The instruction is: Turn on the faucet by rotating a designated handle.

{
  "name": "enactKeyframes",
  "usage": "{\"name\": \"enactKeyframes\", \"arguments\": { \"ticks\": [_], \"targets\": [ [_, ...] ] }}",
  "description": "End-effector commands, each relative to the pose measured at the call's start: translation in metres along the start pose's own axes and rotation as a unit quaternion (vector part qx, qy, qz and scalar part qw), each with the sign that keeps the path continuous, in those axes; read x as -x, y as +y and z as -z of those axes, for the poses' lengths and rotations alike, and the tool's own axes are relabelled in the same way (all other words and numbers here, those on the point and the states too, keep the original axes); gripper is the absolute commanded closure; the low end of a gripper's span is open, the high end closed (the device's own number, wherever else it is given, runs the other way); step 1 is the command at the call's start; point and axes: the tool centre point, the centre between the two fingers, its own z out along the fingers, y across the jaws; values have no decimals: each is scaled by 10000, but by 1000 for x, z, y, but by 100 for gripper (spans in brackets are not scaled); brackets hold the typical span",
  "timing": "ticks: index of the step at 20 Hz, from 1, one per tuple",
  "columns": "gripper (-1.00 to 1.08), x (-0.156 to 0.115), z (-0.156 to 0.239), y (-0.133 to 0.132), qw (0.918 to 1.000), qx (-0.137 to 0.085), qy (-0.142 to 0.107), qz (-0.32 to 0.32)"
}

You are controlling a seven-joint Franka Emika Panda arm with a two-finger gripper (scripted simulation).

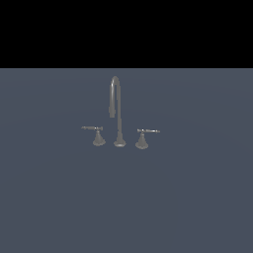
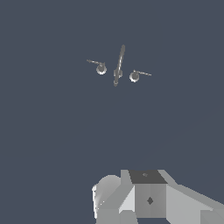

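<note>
Grey metal faucet (image 1: 116,111) with dull sheen, smooth along spout and flared bases. Same brushed grey on handle (image 1: 145,136). Matt slate-blue floor (image 1: 197,197), flat, untextured. Pale grey matt gripper housing (image 2: 148,199), faceted.

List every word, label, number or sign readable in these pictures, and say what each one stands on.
None: no readable text in either view.
The faucet, its spout and two handles, is plain grey metal without lettering.
The floor is plain blue-grey.
The arm's grey housing carries only a small dark diamond mark, not a letter or number.
</note>
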Motion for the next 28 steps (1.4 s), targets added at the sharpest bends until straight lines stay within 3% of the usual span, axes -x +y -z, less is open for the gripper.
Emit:
{"name": "enactKeyframes", "arguments": {
  "ticks": [1, 9, 17, 22, 28],
  "targets": [
    [108, 0, 0, 0, 10000, 8, 8, 18],
    [108, -12, -5, 4, 9997, 67, -12, -248],
    [108, -41, -20, 14, 9958, 217, -43, -891],
    [108, -69, -38, 25, 9882, 349, -59, -1491],
    [108, -104, -65, 41, 9726, 501, -64, -2269]
  ]
}}
